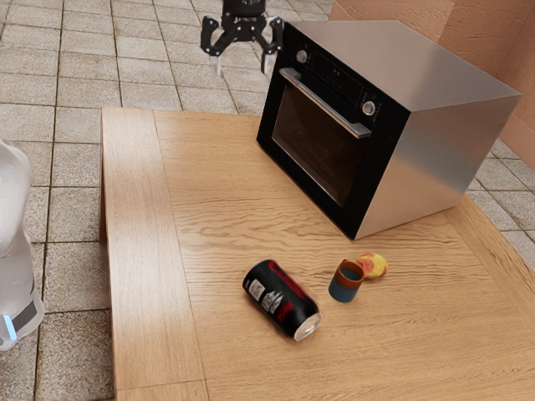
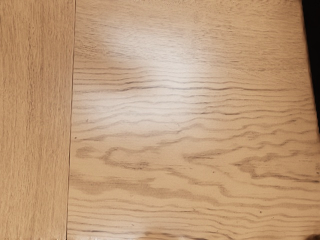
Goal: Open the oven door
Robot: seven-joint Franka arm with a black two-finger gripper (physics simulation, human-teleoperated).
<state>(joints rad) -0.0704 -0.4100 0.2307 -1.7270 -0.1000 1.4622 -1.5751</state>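
In the exterior view, the oven (image 1: 451,125) stands toward the far right of the bench (image 1: 192,251), its door (image 1: 318,142) below two knobs (image 1: 369,108). Nearer the camera, the soda can (image 1: 280,299) lies left of the cup (image 1: 343,286); the fruit (image 1: 375,266) sits just beside the cup, behind and right.

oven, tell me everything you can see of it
The oven is a boxy unit, smooth, silvery and metal-looking on its top and visible side, with a glossy black front. Two round silvery knobs flank a dark panel. Below, a silvery bar handle runs across the door, which is shut and has a dark window. The oven stands upright on the wooden table, its front turned toward the exterior view's left.
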